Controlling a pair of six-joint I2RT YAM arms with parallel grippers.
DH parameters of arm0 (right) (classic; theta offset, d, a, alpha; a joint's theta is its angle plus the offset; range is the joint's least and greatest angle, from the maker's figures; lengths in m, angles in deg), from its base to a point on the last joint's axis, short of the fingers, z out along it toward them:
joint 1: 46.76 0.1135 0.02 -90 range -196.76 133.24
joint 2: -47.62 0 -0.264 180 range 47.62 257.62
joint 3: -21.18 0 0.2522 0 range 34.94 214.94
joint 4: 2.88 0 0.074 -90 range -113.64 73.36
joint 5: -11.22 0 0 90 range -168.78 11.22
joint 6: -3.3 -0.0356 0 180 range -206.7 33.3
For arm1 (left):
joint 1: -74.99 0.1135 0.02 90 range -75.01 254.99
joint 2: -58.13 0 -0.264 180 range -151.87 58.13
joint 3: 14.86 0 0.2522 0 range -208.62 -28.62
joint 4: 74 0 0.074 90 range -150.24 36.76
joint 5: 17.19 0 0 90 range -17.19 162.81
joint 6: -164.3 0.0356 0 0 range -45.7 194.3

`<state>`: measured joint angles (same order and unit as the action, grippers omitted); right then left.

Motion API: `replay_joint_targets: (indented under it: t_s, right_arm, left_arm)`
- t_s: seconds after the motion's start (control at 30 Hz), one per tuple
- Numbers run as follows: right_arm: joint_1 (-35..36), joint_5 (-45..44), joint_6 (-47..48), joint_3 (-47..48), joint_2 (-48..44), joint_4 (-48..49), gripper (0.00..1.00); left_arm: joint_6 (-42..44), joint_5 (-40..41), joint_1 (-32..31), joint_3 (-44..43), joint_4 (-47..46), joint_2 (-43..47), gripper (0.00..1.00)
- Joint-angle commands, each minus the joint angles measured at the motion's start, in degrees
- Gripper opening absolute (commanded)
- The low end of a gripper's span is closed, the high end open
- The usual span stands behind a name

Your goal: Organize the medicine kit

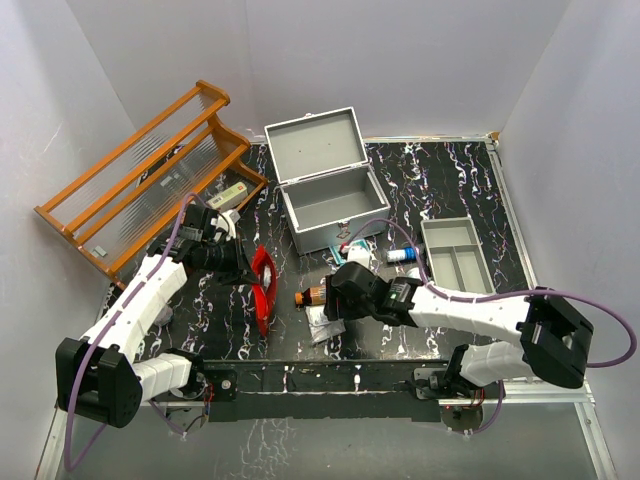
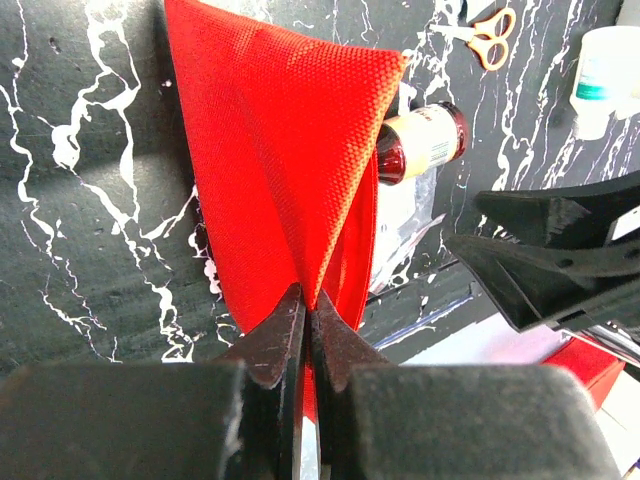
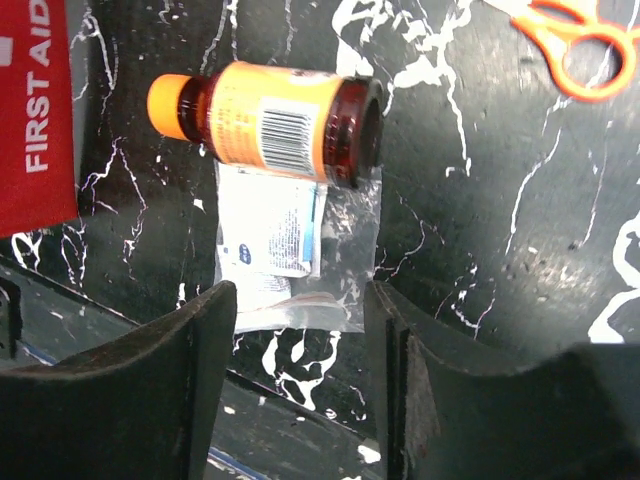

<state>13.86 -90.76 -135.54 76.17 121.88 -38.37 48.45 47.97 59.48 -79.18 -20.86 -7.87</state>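
The left gripper (image 2: pixel 305 330) clamps the red pouch (image 2: pixel 280 150); the right gripper (image 3: pixel 298 300), parted and empty, hovers over the clear packet, likely grasping it next for the medicine kit (image 1: pixel 335 205).

White arms (image 1: pixel 135 305) with black joints and looping purple cables (image 1: pixel 604 306).

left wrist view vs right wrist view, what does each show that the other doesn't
Only left wrist: the left hand pinched shut on the red pouch, and a white bottle at top right. Only right wrist: the pouch's FIRST AID lettering, and the orange cap and barcode of the brown bottle. Both: red pouch, brown bottle lying on its side, the clear packet beside it, and orange scissors.
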Motion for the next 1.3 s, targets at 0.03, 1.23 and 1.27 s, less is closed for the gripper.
replay_joint_targets:
  t_s: [0.03, 1.23, 1.27]
  right_arm:
    - [-0.12, 0.01, 13.1, 5.2, 0.35, -1.34, 0.55]
    - [-11.88, -1.81, -11.7, 6.32, 10.32, -8.18, 0.49]
    - [-12.47, -0.92, -12.21, 6.06, 8.78, -7.28, 0.53]
  left_arm:
    - [-0.78, 1.1, -0.18, -1.21, -0.79, 2.05, 0.0]
    - [-0.17, 0.87, -0.18, -0.81, -1.75, 1.3, 0.0]
    - [-0.17, 0.74, -0.22, -0.86, -1.81, 1.31, 0.0]
